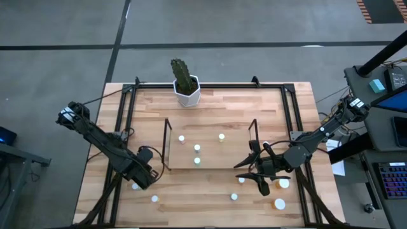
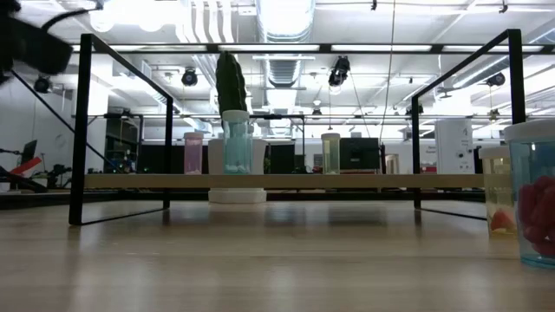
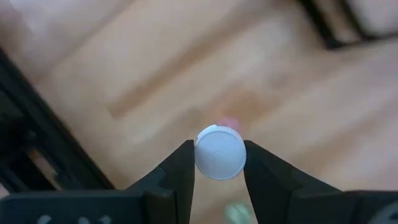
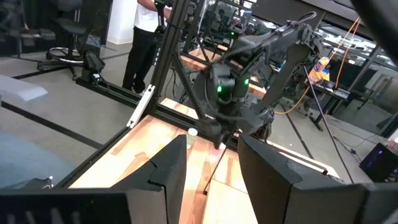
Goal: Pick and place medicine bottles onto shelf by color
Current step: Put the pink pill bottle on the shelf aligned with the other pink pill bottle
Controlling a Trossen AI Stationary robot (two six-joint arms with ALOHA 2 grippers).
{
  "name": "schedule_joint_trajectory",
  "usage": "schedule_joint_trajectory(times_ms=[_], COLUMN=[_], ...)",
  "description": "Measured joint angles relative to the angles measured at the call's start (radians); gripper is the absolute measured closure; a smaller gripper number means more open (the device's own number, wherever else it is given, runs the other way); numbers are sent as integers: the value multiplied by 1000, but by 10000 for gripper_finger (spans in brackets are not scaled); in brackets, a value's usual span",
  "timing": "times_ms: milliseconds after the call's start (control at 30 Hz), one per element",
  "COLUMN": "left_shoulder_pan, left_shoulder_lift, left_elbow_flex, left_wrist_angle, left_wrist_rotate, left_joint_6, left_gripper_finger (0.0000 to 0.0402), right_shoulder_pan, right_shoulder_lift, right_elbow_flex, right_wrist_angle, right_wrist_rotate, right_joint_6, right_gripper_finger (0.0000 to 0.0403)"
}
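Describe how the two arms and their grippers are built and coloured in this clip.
Both arms are dark, near-black jointed links. The left arm has a whitish fitting at its outer end and a thin dark cable alongside. The right arm ends in the right gripper with long splayed black fingers. The left gripper has two matte black, wedge-shaped fingers. Green indicator lights glow on the left arm's wrist in the right wrist view.
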Motion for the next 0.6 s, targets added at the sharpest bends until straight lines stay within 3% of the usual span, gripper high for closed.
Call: schedule_joint_trajectory(times_ms=[267,433,600], left_shoulder_pan=[-50,-110,-108], left_shoulder_lift=[17,73,194], left_elbow_flex=[206,370,558], left_wrist_angle=[35,167,181], left_wrist_rotate=[143,157,141], left_joint_6=[11,1,64], left_gripper_finger=[300,301,301], right_shoulder_pan=[0,0,0], right_shoulder_lift=[0,0,0], right_elbow_flex=[0,0,0], right_wrist_angle=[0,0,0], right_wrist_rotate=[0,0,0], right_joint_6=[0,-1,-3], right_gripper_finger=[268,268,268])
